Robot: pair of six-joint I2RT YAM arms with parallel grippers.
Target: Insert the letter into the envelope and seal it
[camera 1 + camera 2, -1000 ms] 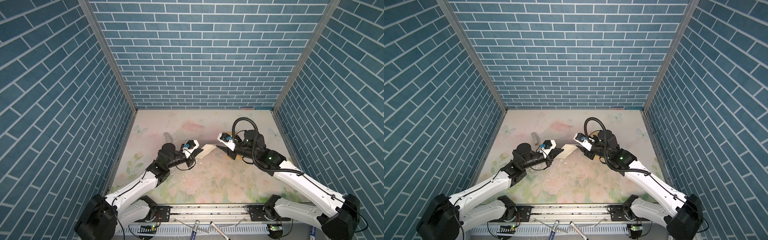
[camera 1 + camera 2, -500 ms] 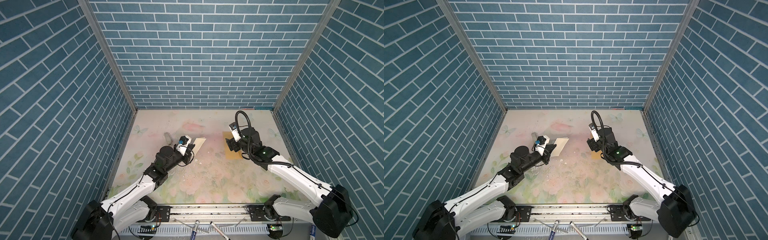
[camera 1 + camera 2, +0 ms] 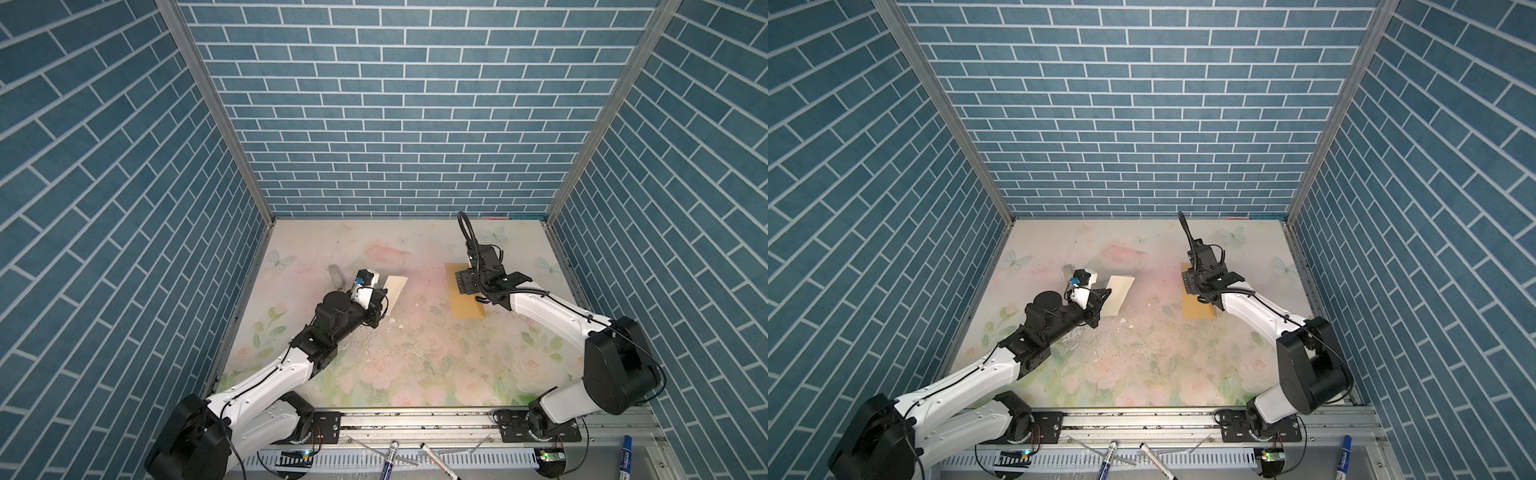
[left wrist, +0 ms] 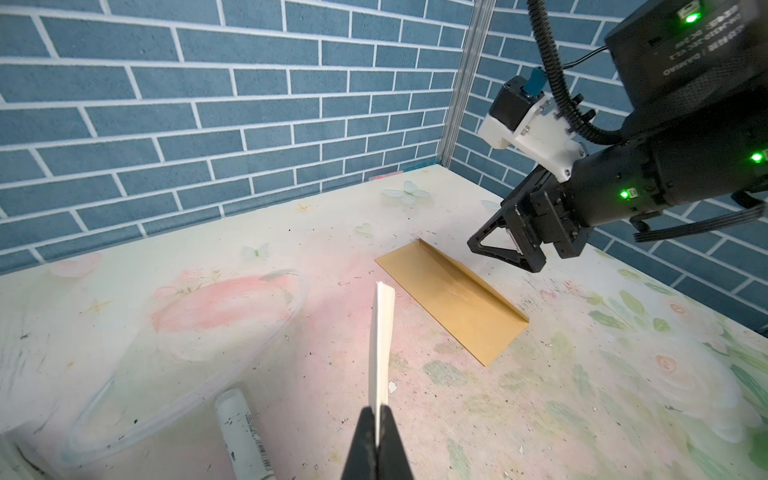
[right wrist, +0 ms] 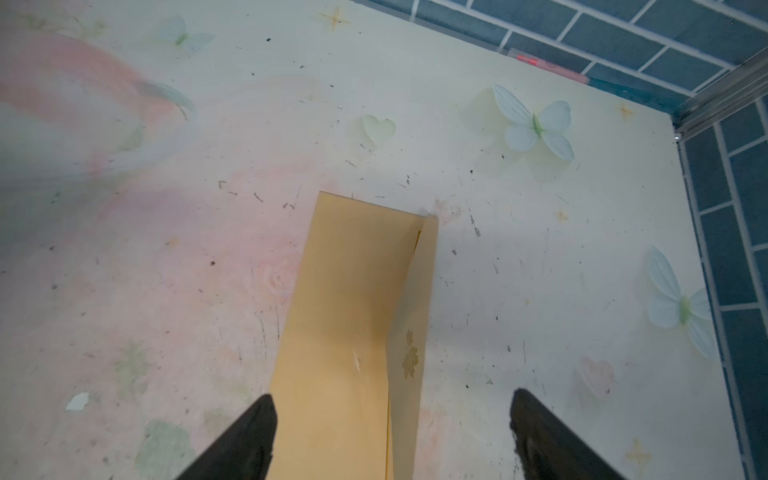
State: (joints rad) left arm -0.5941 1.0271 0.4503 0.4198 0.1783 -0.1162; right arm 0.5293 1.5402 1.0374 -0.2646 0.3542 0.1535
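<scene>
The left hand (image 4: pixel 377 411) pinches the folded letter (image 4: pixel 383 328) edge-up above the tabletop (image 3: pixel 419 357), while the right hand (image 5: pixel 392 397), spread wide, hovers over the envelope (image 5: pixel 349 282), flap raised.

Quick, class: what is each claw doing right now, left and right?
Left claw: closed on the folded letter.
Right claw: open, holding nothing, over the envelope.

From my station I count two arms (image 3: pixel 266 374) (image 3: pixel 552 316), one letter (image 3: pixel 395 293) and one envelope (image 3: pixel 465 307). I also see one white tube (image 4: pixel 243 436) on the table (image 3: pixel 415 374) and three markers (image 3: pixel 389 459) (image 3: pixel 433 456) (image 3: pixel 624 457) along the front rail (image 3: pixel 415 428).
</scene>
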